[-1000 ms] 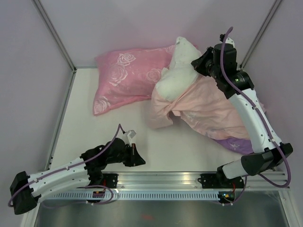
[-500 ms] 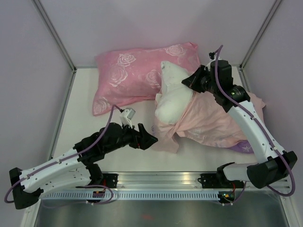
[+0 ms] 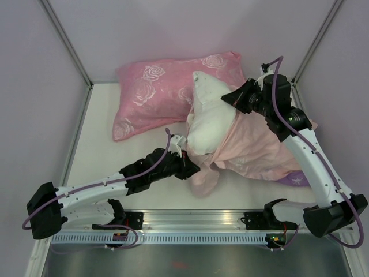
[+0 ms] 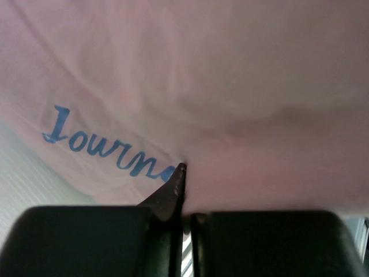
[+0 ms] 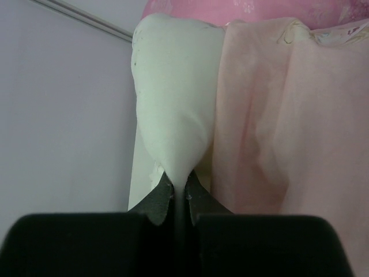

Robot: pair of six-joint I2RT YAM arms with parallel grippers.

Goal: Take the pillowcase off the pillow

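Observation:
The white pillow (image 3: 207,118) sticks up out of the pale pink, inside-out pillowcase (image 3: 259,144), which is bunched round its lower half; a purple edge (image 3: 295,178) shows at the right. My right gripper (image 3: 234,99) is shut on a pinch of the pillow's white fabric and holds it up. In the right wrist view the pillow (image 5: 176,98) tapers into the gripper (image 5: 179,183), with the pillowcase (image 5: 288,115) beside it. My left gripper (image 3: 194,168) is shut on the pillowcase's near-left fold. In the left wrist view the pillowcase (image 4: 230,86), with blue lettering, covers one fingertip of the gripper (image 4: 183,173).
A pink rose-patterned pillow (image 3: 155,92) lies at the back left, touching the white pillow; it also shows at the top of the right wrist view (image 5: 259,10). Pale walls and metal posts (image 3: 66,43) enclose the table. The aluminium rail (image 3: 190,222) runs along the near edge.
My left arm has swung forward and right from the near table to the pillowcase's fold and closed on it. My right gripper has lowered slightly with the pillow still in it.

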